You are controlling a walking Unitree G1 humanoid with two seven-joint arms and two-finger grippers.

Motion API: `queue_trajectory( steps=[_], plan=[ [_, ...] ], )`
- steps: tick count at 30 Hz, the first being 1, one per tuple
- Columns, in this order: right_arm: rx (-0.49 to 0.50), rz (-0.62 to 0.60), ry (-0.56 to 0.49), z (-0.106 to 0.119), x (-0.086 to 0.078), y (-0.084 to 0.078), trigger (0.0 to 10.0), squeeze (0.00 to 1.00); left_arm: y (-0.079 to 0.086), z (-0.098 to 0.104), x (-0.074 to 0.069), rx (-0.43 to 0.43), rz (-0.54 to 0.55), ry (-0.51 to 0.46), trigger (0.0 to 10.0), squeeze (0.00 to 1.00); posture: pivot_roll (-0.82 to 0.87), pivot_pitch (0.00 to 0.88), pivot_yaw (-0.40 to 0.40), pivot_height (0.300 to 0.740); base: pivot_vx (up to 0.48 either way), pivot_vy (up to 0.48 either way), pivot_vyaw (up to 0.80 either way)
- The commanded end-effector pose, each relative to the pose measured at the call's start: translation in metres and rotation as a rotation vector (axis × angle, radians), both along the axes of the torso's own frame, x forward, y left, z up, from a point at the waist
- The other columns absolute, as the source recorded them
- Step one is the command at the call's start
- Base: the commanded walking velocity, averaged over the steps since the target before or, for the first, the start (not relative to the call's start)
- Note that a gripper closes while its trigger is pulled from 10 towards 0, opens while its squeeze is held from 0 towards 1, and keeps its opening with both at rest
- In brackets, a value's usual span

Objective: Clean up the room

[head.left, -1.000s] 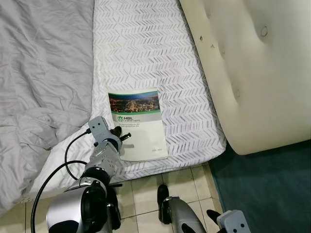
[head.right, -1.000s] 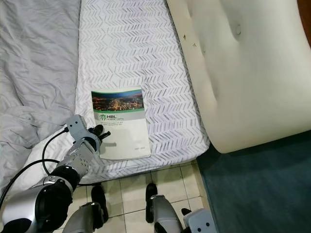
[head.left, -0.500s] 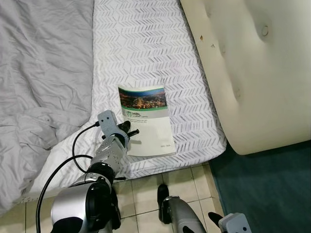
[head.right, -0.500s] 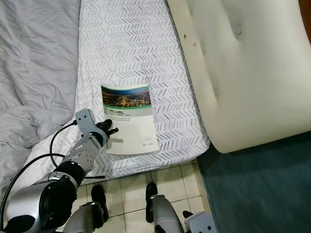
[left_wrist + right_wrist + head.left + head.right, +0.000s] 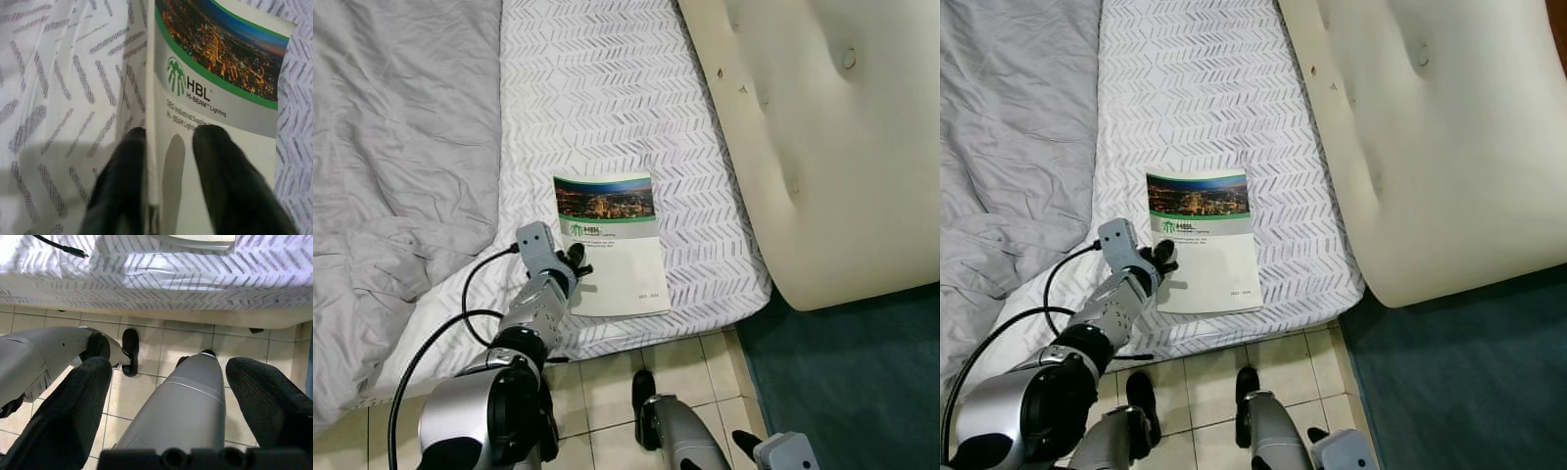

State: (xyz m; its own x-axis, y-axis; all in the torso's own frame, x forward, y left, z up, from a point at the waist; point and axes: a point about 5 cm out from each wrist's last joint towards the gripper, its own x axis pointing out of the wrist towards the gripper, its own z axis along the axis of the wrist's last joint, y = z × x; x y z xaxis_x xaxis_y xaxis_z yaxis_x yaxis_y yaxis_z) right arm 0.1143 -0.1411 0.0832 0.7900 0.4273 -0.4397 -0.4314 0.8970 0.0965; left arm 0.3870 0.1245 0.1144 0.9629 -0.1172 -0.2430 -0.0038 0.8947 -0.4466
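The left gripper (image 5: 578, 262) is at the near left edge of the booklet (image 5: 610, 245), and the wrist view shows how: its two black fingers (image 5: 120, 186) straddle that edge, one on the cover, one on the sheet side, with a narrow gap between them. They look open wider than the booklet's thickness, so I judge them to be around the edge, not pinching it.

The booklet lies flat on the chevron-patterned sheet (image 5: 597, 88), near the bed's foot edge, between the grey duvet (image 5: 401, 147) and the cream padded headboard (image 5: 832, 137), apart from both.

To do this well: thin paper sags, so the fingers want to be well over the edge before lifting, then come up slowly so the cover doesn't peel away or slip out. Watch the black cable (image 5: 470, 304) trailing by the arm.

The right gripper (image 5: 166, 396) hangs idle over the tiled floor (image 5: 146, 338), fingers spread wide with nothing between them.

Writing on the cover: a green logo, then "HBL", then "HI-BEAM Lighting". A smaller line below starts "Industrial Supplies", I think; the rest is too small. Above it runs a night cityscape photo banded in green.
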Motion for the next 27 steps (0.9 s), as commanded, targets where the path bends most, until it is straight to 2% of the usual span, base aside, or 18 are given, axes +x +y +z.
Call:
queue_trajectory(
  steps=[1,2,7,9,13,18,25,26,27],
  plan=[
    [0.004,-0.003,0.049,-0.004,-0.009,0.000,10.0,0.00,-0.006,-0.015,-0.007,-0.016,-0.010,0.065,10.0,1.00,-0.57,0.548,-0.133,0.740,0.000,0.000,0.00],
    [0.005,-0.002,0.049,-0.005,-0.009,0.001,10.0,0.00,-0.004,-0.017,-0.008,0.015,-0.015,0.068,10.0,1.00,-0.57,0.549,-0.133,0.740,0.000,0.000,0.00],
    [0.007,-0.003,0.049,-0.007,-0.007,0.001,10.0,0.00,0.000,-0.020,-0.010,0.055,-0.022,0.073,10.0,1.00,-0.55,0.545,-0.122,0.740,0.000,0.000,0.00],
    [0.013,-0.008,0.045,-0.011,-0.002,0.002,10.0,0.00,0.016,-0.023,-0.012,0.143,-0.028,0.068,10.0,1.00,-0.50,0.526,-0.105,0.740,0.000,0.000,0.00],
    [0.019,-0.006,0.040,-0.013,0.001,0.003,10.0,0.00,0.022,-0.024,-0.012,0.186,-0.039,0.063,10.0,1.00,-0.48,0.522,-0.090,0.740,0.000,0.000,0.00],
    [0.099,0.037,-0.003,-0.012,0.018,0.015,10.0,0.00,0.031,-0.024,-0.013,0.232,-0.060,0.041,10.0,1.00,-0.42,0.490,-0.066,0.740,0.000,0.000,0.00],
    [0.129,0.081,-0.015,-0.022,0.033,0.026,10.0,0.00,0.037,-0.023,-0.014,0.265,-0.071,0.011,10.0,1.00,-0.38,0.477,-0.044,0.740,0.000,0.000,0.00],
    [0.129,0.081,-0.037,-0.027,0.047,0.028,10.0,0.00,0.045,-0.024,-0.017,0.305,-0.105,-0.022,10.0,1.00,-0.28,0.382,0.007,0.740,0.000,0.000,0.00],
    [0.129,0.077,-0.059,-0.032,0.061,0.029,10.0,0.00,0.052,-0.026,-0.020,0.357,-0.139,-0.051,10.0,1.00,-0.25,0.337,0.016,0.740,0.000,0.000,0.00]
  ],
)
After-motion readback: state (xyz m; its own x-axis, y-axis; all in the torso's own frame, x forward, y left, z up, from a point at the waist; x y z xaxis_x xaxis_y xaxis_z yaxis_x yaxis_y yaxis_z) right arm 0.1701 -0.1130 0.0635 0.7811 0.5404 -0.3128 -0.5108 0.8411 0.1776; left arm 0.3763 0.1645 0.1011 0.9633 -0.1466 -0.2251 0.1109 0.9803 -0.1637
